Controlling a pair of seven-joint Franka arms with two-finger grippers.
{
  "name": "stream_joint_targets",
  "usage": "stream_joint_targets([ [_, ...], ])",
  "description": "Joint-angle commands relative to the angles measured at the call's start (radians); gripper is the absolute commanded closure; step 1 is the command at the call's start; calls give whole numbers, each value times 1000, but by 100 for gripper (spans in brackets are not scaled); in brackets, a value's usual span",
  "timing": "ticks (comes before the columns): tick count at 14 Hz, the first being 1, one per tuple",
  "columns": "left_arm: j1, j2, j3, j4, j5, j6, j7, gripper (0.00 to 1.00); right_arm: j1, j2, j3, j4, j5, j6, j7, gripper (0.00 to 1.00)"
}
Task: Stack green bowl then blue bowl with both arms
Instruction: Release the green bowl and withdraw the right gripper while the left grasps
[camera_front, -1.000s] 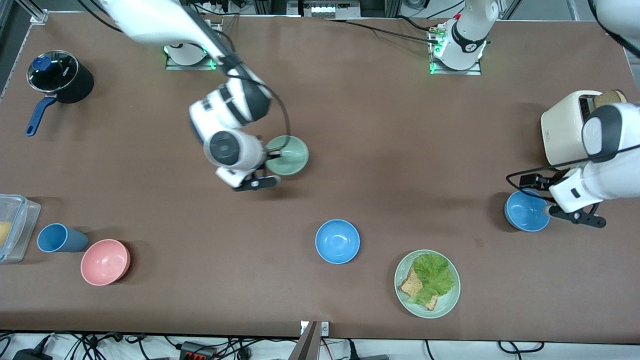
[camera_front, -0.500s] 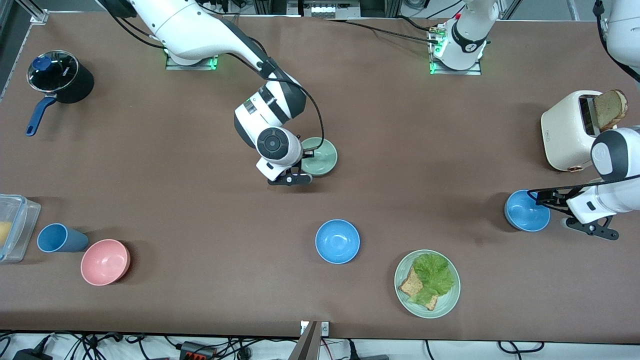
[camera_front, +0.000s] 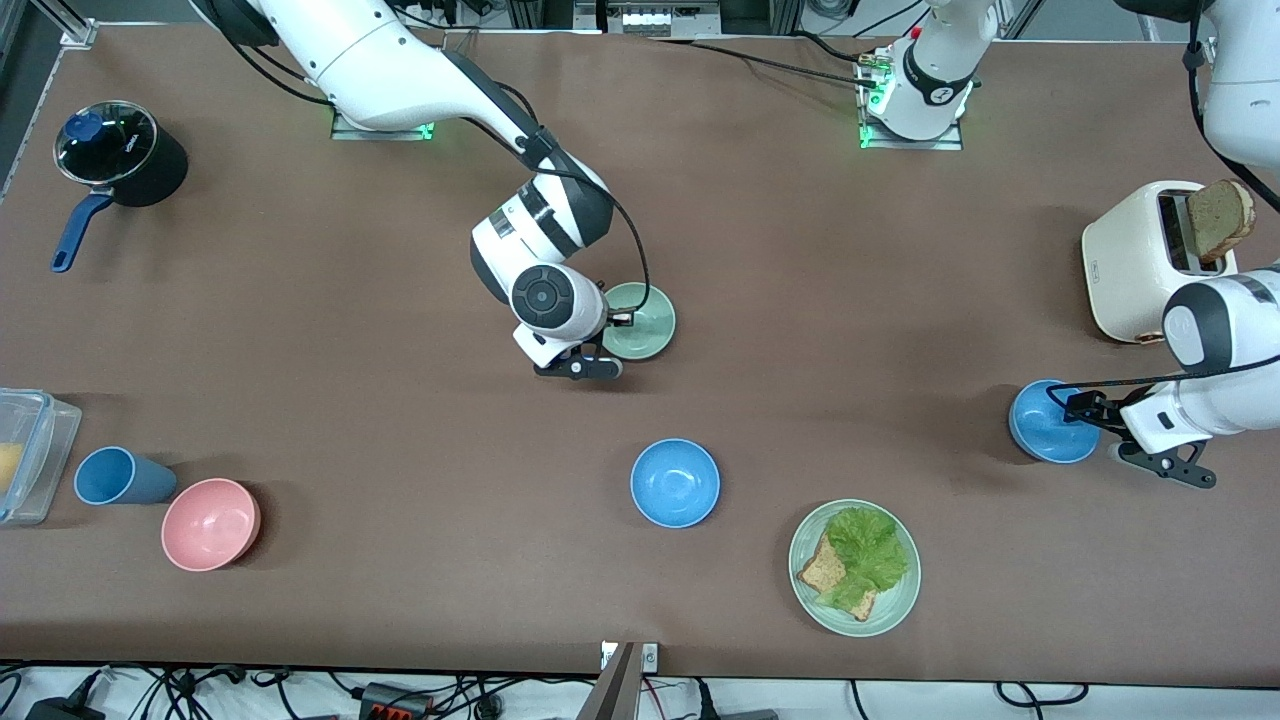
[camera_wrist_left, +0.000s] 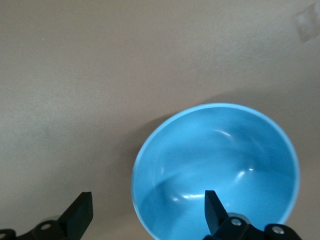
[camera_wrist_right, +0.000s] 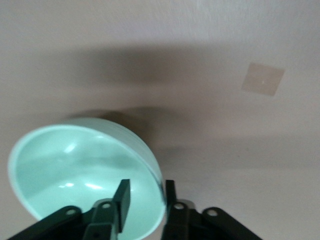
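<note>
- The right end effector (camera_front: 622, 322) is opening around the rim of the small round pale mint-green bowl (camera_front: 643, 322), which sits toward the middle of the brown table (camera_front: 800, 250), farther from the front camera than the loose blue bowl.
- The right wrist view confirms it: one black finger (camera_wrist_right: 121, 199) lies inside the mint-green bowl (camera_wrist_right: 75, 170) and the other hugs the outer wall, the rim loose between them.
- That bowl looks tilted in the right wrist view, with a shadow on the table beside it; whether it has cleared the table I cannot tell.
- At the left arm's end of the table, the left end effector (camera_front: 1085, 410) hangs at the edge of a small round bright sky-blue bowl (camera_front: 1045, 425).
- Its fingers stand well apart in the left wrist view: one finger (camera_wrist_left: 212, 210) is inside the sky-blue bowl (camera_wrist_left: 220, 165), the other outside the wall, gripping nothing.
- A second sky-blue bowl (camera_front: 675, 483) rests alone near the middle, nearer the front camera than the mint-green one, with no end effector on it.
- Beside it, toward the left arm's end and nearer the camera, is a pale green plate with lettuce and toast (camera_front: 895, 590).
- A cream toaster (camera_front: 1130, 260) with a slice of bread standing in its slot sits at the left arm's end.
- At the right arm's end: a pink bowl (camera_front: 210, 523), a blue cup (camera_front: 120, 476), a clear plastic container (camera_front: 30, 450) and a black lidded saucepan with a blue handle (camera_front: 120, 160).
</note>
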Motion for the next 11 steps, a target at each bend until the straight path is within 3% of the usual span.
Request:
stream_joint_targets([
  [1,4,26,-9,26,21,7,26,18,-9,-41,-6,76,18,-59,35,0],
  [6,10,25,-10,26,19,1,28,71,-152,-217,-23,79,-6,-130,-23,0],
  [11,9,25,-18,25,18,0,72,98,-347,-326,-24,79,-37,-214,-144,0],
])
